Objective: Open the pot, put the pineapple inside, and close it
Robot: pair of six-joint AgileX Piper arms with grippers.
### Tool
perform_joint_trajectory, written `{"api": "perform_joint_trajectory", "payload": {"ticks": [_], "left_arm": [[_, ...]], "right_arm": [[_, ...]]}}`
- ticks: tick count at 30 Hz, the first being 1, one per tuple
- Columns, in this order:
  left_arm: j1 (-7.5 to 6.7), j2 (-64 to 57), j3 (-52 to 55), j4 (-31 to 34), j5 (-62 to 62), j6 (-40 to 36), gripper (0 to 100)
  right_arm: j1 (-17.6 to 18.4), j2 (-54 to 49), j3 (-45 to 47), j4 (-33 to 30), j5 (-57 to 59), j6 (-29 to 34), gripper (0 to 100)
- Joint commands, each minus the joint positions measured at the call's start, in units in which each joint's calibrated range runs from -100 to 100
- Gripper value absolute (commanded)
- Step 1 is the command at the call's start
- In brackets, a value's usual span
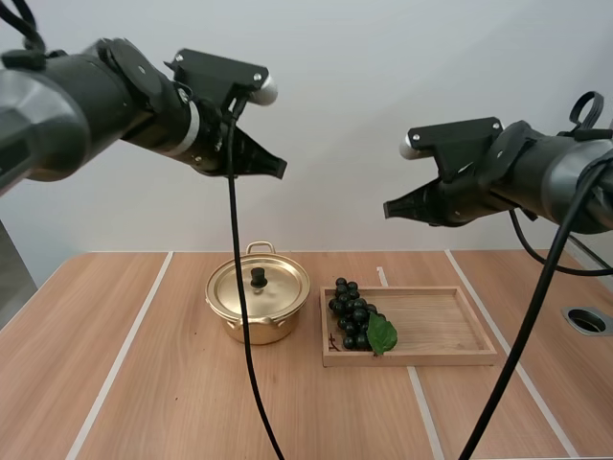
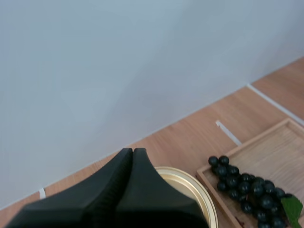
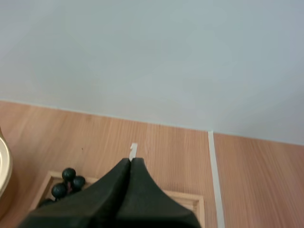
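Left gripper (image 1: pixel 281 171) and right gripper (image 1: pixel 388 208) held closed, empty, above table; grapes (image 1: pixel 351 312) seen in tray (image 1: pixel 436 326) beside lidded pot.

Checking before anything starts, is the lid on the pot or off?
On. The lid sits level on the pot and covers its mouth, with the knob upright at the centre.
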Motion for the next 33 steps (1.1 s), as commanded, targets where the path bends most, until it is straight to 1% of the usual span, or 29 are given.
{"api": "perform_joint_trajectory", "payload": {"ticks": [1,3,4,7,9,11,12,14,17,20,22,24,26,28,30,31,33], "left_arm": [[0.09,-6.82,0.35,-0.37,-1.84,-2.5,0],[0.59,-11.69,1.49,-0.54,-3.72,-3.49,0],[1.06,-14.22,2.43,-0.54,-5.4,-3.68,0],[2.92,-21.45,5.89,-0.43,-9.08,-3.68,0],[4.47,-26.08,8.73,-0.43,-9.82,-3.68,0],[5.43,-30.74,11.72,-0.43,-10.44,-3.68,0],[5.63,-32.75,12.93,-0.43,-10.44,-3.68,0],[5.7,-37.71,15.81,-0.43,-10.44,-3.68,0],[5.7,-46.28,19.19,-0.53,-10.52,-3.68,0],[5.7,-53.77,21.52,-0.41,-11.32,-2.94,0],[5.7,-58.14,22.57,-0.41,-11.47,-1.87,0],[5.7,-61.26,23.38,-0.27,-11.47,-1.25,0],[5.63,-63.94,24.17,0.58,-11.47,-1.35,0],[5.48,-65.91,25.07,0.58,-10.38,-1.35,0],[5.01,-66.36,26.13,0.48,-8.26,-1.35,0],[4.67,-66.36,26.83,0.48,-6.82,-1.35,0],[4.15,-66.36,27.54,0.63,-3.3,-2.32,0]], "right_arm": [[-0.25,-4.87,0.61,2.95,-4.61,-0.33,0],[-0.25,-8.63,1.86,3.94,-8.5,-0.42,0],[-0.25,-11.0,2.57,3.96,-10.49,-0.53,0],[-0.25,-18.51,4.19,3.96,-14.52,-0.91,0],[-0.25,-22.83,4.55,3.96,-13.94,-1.7,0],[-0.25,-25.88,4.55,3.96,-11.61,-2.85,0],[-0.25,-27.42,4.55,3.96,-9.69,-3.34,0],[-0.25,-30.11,4.71,3.96,-6.13,-4.66,0],[-0.18,-35.26,6.0,6.13,-5.42,-8.09,0],[0.48,-40.19,7.41,8.39,-3.06,-10.08,0],[1.18,-43.2,8.73,10.14,0.98,-11.4,0],[1.91,-45.05,10.37,12.66,6.66,-14.69,0],[2.25,-45.77,11.79,15.38,9.16,-17.46,0],[2.25,-45.88,12.48,16.37,8.41,-17.55,0],[2.25,-45.88,12.77,16.83,6.19,-16.9,0],[2.25,-45.88,12.77,16.83,5.04,-15.7,0],[2.53,-45.88,12.77,16.83,1.95,-10.87,0]]}}
